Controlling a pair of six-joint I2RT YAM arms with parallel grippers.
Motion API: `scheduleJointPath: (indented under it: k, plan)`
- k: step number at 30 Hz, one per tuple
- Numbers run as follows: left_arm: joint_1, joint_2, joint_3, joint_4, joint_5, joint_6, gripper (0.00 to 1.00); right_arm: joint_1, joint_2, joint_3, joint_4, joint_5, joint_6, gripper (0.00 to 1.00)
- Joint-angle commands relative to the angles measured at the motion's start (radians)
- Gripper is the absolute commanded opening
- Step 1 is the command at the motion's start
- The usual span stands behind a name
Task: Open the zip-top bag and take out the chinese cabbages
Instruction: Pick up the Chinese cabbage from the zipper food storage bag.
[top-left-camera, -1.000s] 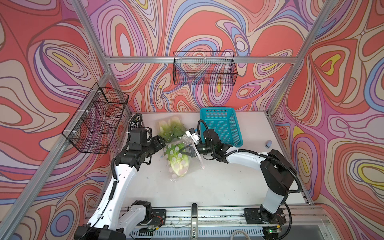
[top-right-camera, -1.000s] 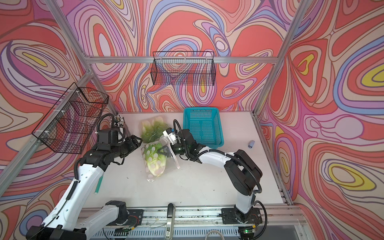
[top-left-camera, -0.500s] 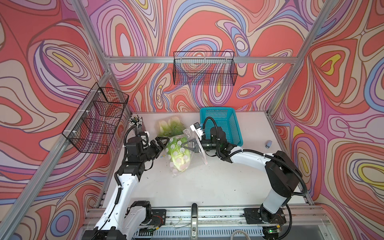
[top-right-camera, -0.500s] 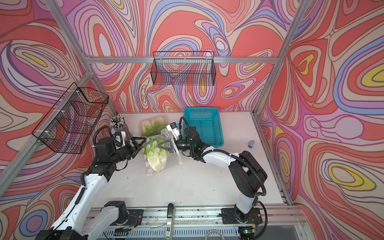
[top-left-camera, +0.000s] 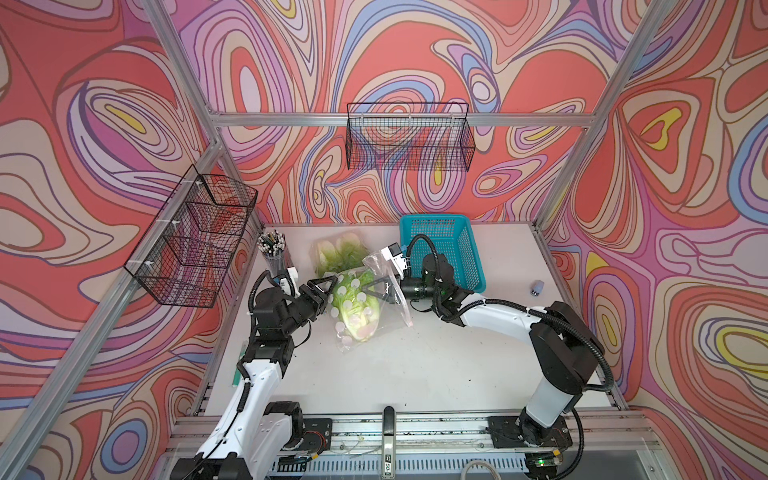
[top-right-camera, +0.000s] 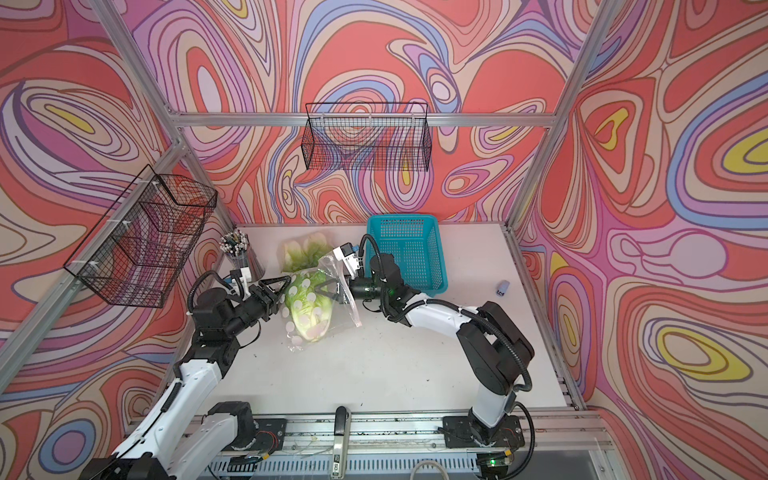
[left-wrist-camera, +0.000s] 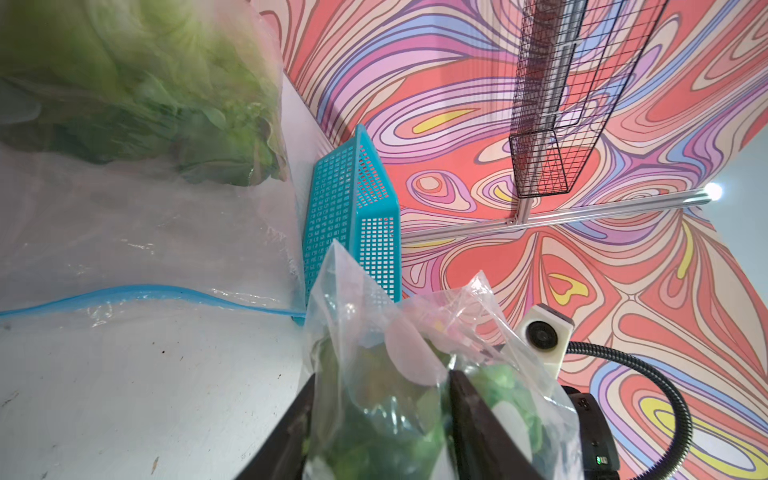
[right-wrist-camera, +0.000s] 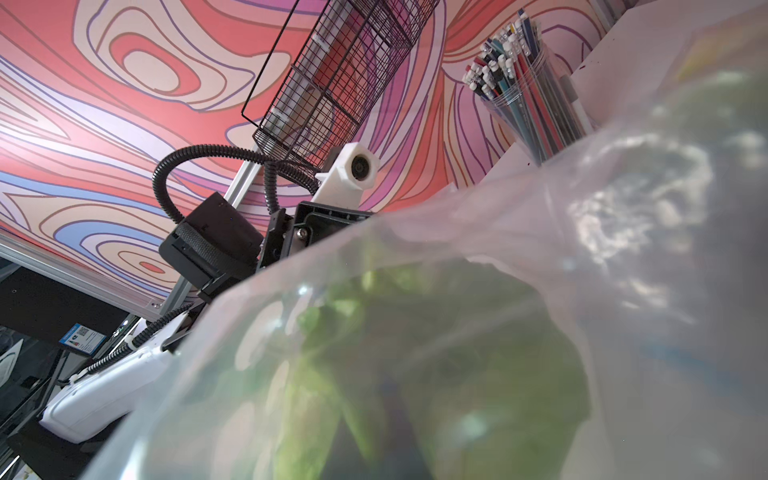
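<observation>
Clear plastic bag (top-left-camera: 392, 309), cabbage (top-left-camera: 357, 309) inside, beside basket (top-left-camera: 434, 219): right pincer (top-left-camera: 372, 286) clamped on edge as anchor; left pincer (top-left-camera: 330, 289) narrow round leafy end, grip uncertain, likely to spread mouth.

We see a clear bag with white dots (top-left-camera: 353, 299) tilted near the middle of the tabletop (top-left-camera: 415, 365), its lower end on the surface and its upper end raised. One cabbage (top-left-camera: 360, 321) fills it, pale base low, crinkly green leaves high. Just behind it a zip-top bag (top-left-camera: 338, 249) lies flat, its blue zip strip (left-wrist-camera: 141, 293) at the near end; we cannot tell whether it is sealed. Inside lie more cabbages (top-left-camera: 337, 261), white bases at the far end, too crowded to count.
</observation>
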Motion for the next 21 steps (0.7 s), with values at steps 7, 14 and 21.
scheduleJointPath:
  k: [7,14,21]
  plan:
    - [0.002,-0.05,-0.014,0.044,-0.038,-0.041,0.37,-0.011,0.012,-0.02,0.063,0.011,0.027,0.0]
    - [0.003,-0.071,-0.01,-0.003,-0.067,-0.023,0.37,-0.019,0.009,-0.036,0.065,0.017,0.031,0.0]
    - [0.004,-0.077,-0.003,-0.042,-0.084,-0.004,0.38,-0.021,-0.001,-0.044,0.057,0.018,0.03,0.0]
